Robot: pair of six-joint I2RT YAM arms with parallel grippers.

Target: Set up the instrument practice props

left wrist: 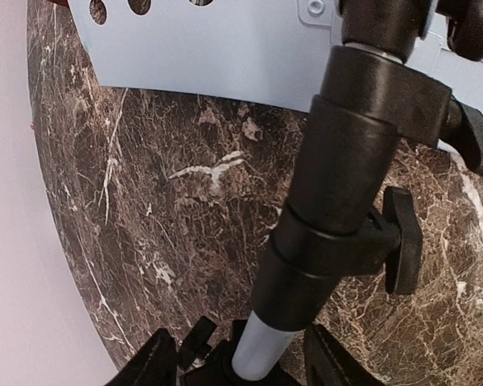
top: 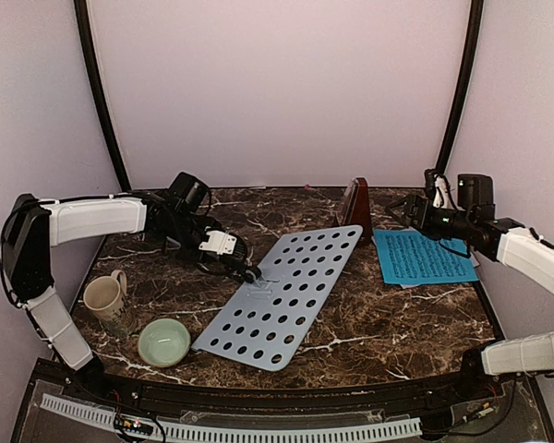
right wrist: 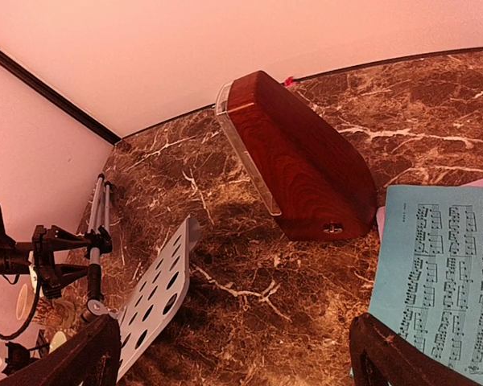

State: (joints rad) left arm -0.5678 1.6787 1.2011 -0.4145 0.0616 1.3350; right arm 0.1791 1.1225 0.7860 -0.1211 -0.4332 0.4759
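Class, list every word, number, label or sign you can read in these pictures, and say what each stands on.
Nothing here reads as text.
On the blue sheet-music page: printed staves and notes; any lettering is too small to read.
On the metronome and the perforated desk: no markings show.

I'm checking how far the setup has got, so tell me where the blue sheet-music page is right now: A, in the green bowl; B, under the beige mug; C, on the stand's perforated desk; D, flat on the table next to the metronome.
D: the blue sheet-music page lies flat on the marble table just right of the metronome, and the perforated desk carries no paper.
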